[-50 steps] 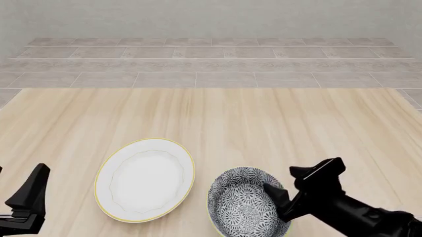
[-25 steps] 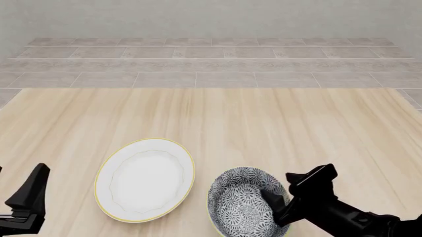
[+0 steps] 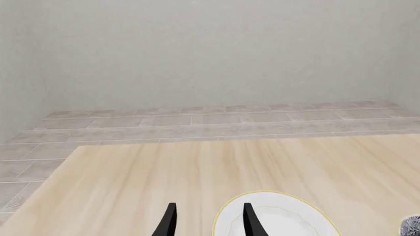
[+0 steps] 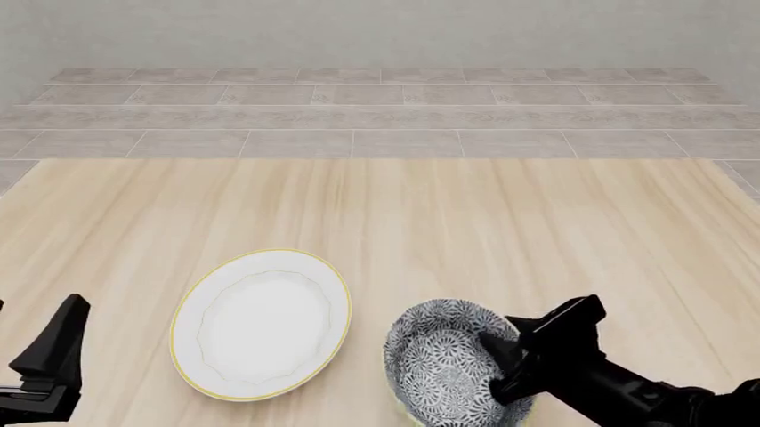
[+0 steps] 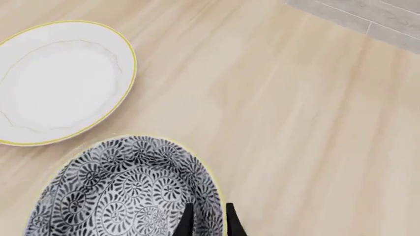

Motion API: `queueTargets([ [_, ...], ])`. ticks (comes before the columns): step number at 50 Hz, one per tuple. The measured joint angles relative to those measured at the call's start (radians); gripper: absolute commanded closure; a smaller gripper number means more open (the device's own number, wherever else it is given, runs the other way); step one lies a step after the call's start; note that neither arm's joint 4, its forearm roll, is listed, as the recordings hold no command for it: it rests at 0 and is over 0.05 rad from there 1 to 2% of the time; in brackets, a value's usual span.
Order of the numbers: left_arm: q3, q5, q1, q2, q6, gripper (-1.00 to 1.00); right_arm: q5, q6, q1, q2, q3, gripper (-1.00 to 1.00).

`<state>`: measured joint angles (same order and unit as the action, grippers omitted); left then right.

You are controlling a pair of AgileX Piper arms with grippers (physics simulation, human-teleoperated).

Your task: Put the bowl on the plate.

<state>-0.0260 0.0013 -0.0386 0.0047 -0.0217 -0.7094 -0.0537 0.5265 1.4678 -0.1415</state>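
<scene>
The patterned bowl [image 4: 442, 369] sits at the near right of the table, just right of the white plate [image 4: 262, 322], and looks slightly tilted. My right gripper [image 4: 504, 354] is shut on the bowl's right rim, one finger inside and one outside. The right wrist view shows the bowl [image 5: 125, 191] with its rim pinched in the right gripper [image 5: 208, 219], and the plate [image 5: 62, 81] beyond it. My left gripper [image 4: 57, 342] hovers open at the near left, holding nothing. In the left wrist view the left gripper [image 3: 208, 219] points past the plate [image 3: 276, 221], and a sliver of the bowl [image 3: 412, 227] shows.
The wooden table [image 4: 475, 222] runs far back to a grey tiled floor strip [image 4: 380, 116] and a pale wall. Nothing else stands on the table.
The right gripper came down and shut on the bowl's right rim. The bowl has shifted slightly to the right and tipped up a little. The left arm has not moved.
</scene>
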Motion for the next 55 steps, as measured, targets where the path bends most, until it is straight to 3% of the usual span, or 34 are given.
queueTargets([
  [35,0.0,0.0,0.002,-0.002,-0.001,-1.0,0.122,-0.066,0.03,-0.189,0.019,1.0],
  [55,0.006,-0.021,0.001,0.014,0.0,-1.0,0.184,-0.021,-0.012,-0.22,0.0,1.0],
])
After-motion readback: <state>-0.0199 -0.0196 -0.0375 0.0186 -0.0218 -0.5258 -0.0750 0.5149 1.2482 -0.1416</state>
